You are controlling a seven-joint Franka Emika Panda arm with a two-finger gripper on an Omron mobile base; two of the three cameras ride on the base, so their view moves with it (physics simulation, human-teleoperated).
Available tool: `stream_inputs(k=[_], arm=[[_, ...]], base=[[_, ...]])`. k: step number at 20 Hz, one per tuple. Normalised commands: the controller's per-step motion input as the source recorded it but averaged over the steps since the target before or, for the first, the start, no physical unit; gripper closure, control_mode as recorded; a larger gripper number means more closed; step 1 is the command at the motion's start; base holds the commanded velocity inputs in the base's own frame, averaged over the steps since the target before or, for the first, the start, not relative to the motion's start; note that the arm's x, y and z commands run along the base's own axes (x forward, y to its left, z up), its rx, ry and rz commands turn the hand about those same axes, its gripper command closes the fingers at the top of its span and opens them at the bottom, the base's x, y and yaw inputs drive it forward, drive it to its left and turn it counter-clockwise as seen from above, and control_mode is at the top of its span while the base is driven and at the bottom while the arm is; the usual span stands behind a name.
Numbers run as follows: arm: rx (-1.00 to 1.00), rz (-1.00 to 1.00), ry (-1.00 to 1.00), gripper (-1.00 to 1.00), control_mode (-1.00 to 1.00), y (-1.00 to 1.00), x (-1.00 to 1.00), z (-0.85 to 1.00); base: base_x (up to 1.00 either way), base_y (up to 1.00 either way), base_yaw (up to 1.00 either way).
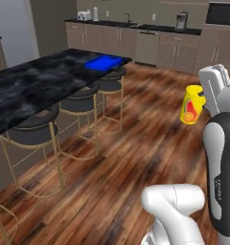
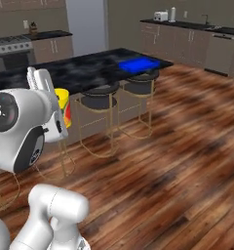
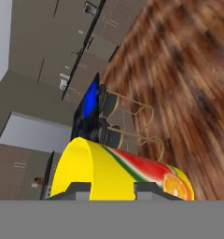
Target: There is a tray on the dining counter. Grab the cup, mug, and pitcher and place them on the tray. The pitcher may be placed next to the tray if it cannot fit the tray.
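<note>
Currently I find the gripper pinching the cup by its handle, a light, rigid, smooth vessel; tray at eleven o'clock.

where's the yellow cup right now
The cup is held in the gripper, up over the wooden floor at the right of the left base view, well short of the blue tray on the dining counter.
</note>
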Motion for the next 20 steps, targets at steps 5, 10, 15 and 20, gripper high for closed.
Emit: stream_inputs(k=[5,10,15,20], arm=[[0.00,0.00,0.00,1.00,1.00,0.00,0.00,0.00],[0.00,0.00,0.00,1.00,1.00,0.00,0.00,0.00],[0.00,0.00,0.00,1.00,1.00,0.00,0.00,0.00],[0.00,0.00,0.00,1.00,1.00,0.00,0.00,0.00]], base=[[0.19,-1.00,0.15],[0.03,-1.00,0.10],[0.32,-1.00,0.18],[0.40,-1.00,0.36]])
